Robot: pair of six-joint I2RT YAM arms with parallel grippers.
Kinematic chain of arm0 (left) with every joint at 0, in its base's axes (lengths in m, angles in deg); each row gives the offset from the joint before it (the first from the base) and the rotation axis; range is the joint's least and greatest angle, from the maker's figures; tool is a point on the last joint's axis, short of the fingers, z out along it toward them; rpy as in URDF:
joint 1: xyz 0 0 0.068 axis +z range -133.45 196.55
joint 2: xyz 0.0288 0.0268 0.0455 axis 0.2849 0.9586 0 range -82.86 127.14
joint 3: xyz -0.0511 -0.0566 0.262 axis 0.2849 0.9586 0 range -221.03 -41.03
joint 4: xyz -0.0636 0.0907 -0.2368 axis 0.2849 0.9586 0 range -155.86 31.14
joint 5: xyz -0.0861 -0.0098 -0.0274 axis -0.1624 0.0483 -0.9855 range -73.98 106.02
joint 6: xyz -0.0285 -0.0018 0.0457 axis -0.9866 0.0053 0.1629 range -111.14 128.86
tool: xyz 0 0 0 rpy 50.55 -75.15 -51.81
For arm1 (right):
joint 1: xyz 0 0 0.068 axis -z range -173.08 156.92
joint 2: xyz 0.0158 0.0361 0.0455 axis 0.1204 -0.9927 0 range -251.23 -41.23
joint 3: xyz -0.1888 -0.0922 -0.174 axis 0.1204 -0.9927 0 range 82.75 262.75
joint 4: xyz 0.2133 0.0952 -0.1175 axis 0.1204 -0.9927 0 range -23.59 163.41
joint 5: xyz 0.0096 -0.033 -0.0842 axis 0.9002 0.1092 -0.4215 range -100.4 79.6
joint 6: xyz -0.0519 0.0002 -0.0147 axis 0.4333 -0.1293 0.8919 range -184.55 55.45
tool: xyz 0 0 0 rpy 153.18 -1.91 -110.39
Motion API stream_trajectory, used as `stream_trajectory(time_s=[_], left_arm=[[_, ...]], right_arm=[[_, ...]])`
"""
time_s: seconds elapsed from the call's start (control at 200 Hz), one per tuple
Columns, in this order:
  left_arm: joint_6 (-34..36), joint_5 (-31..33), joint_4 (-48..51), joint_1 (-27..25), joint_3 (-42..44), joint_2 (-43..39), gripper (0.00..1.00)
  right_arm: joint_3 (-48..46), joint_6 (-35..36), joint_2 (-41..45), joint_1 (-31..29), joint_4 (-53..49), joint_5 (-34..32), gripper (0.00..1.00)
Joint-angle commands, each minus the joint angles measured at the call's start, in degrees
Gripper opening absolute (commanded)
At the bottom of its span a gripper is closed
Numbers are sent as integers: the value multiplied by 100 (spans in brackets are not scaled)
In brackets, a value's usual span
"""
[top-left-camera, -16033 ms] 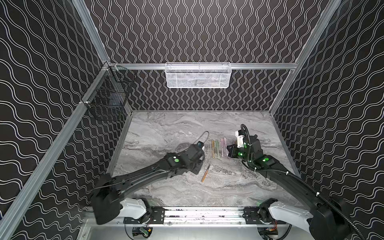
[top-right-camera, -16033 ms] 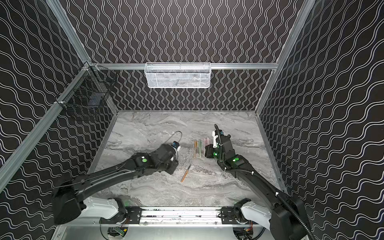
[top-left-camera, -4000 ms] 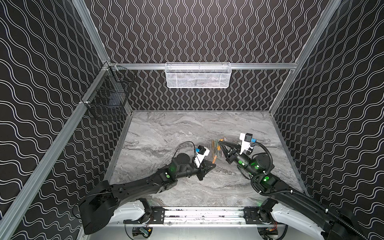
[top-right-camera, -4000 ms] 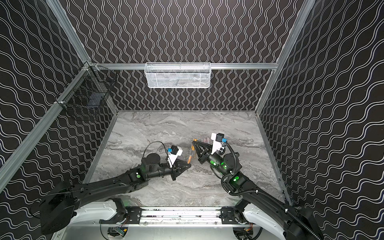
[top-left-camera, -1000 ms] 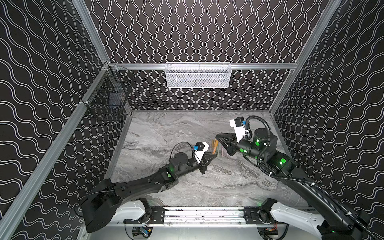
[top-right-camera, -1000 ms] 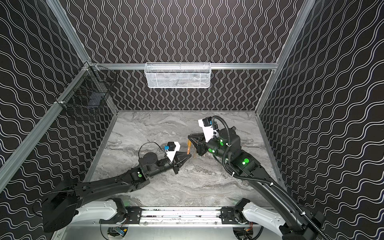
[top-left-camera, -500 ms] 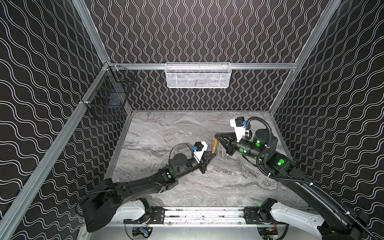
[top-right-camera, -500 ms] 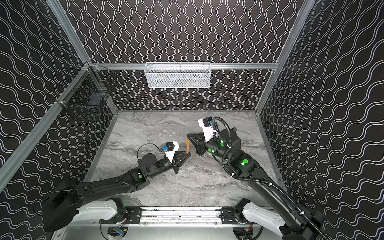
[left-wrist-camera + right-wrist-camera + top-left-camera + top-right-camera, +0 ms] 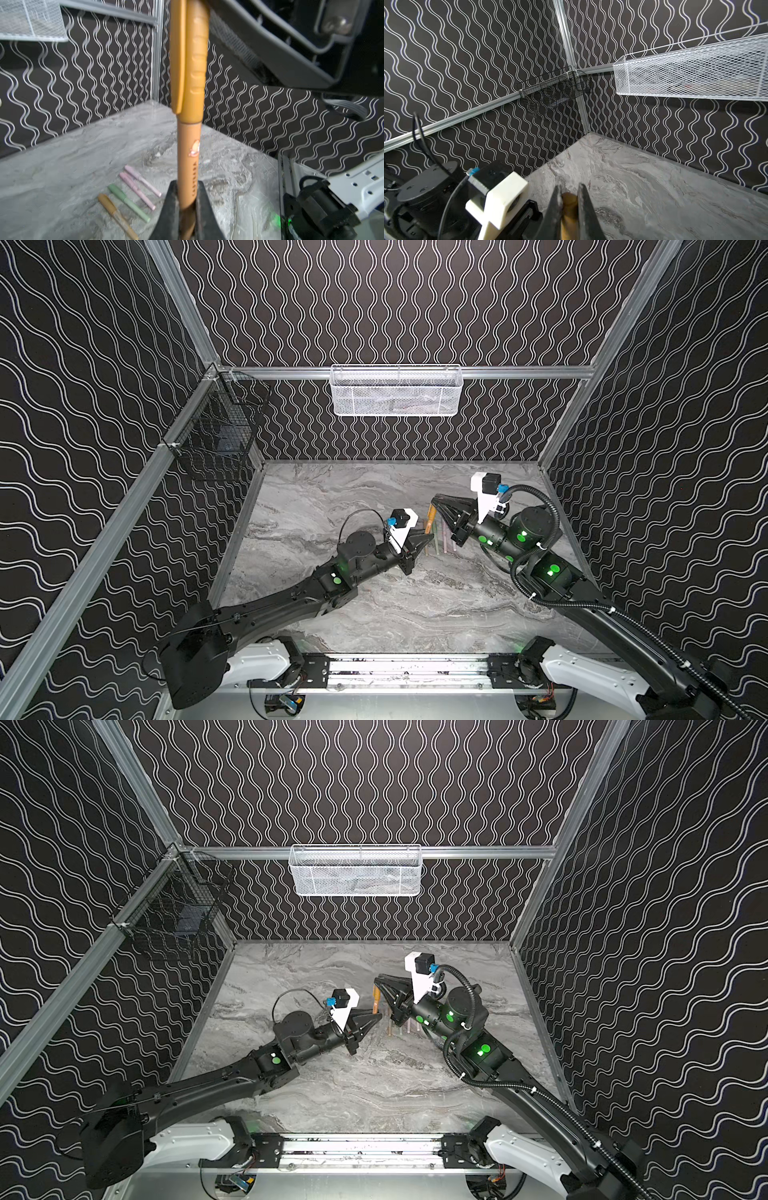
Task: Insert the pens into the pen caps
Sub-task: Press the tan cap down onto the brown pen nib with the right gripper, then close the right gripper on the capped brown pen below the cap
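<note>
Left fingers (image 9: 426, 538): clenched on the lower barrel of a tan-orange pen (image 9: 188, 155), which I hold clear of the tabletop (image 9: 415, 605).
Right fingers (image 9: 438, 502): clenched on the far end of the same stick, its tan-orange cap (image 9: 195, 62). In the right wrist view only a tan stub shows between them.
Cap and pen: the cap's mouth sits over the barrel with no gap showing. I judge it on, though perhaps not fully home.
Long axis: in a top view it runs 6 to 12 o'clock, with the barrel end at 6 in my left and the cap end at 12 in my right.
Key relation: both grips lie on that one line, so any last push goes along it. My left gripper is nearer the front.
Four other pens (image 9: 128, 202): they lie in a row on the tabletop, just beside my left fingers at 3 o'clock, and all look capped.
Writing: small letters run along the barrel, seemingly "CAPYBARA", next to a little animal picture. They are not sharp.
</note>
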Motion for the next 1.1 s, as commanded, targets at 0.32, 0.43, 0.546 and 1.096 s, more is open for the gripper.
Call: stream_trajectory(time_s=[0.32, 0.43, 0.546, 1.096], left_arm=[[-790, -179, -2679, 145, 111, 122, 0], [-1229, -407, -2734, 143, 660, 230, 0], [-1555, -441, -2913, 145, 1142, 199, 0], [-1606, -381, -2514, 144, 1426, -86, 0]], right_arm=[[298, -12, 57, -37, -1505, 87, 30], [549, 102, 273, -35, -1528, -34, 43], [597, 177, 412, -36, -1628, -38, 48], [132, -17, 762, -36, -1588, -230, 52]])
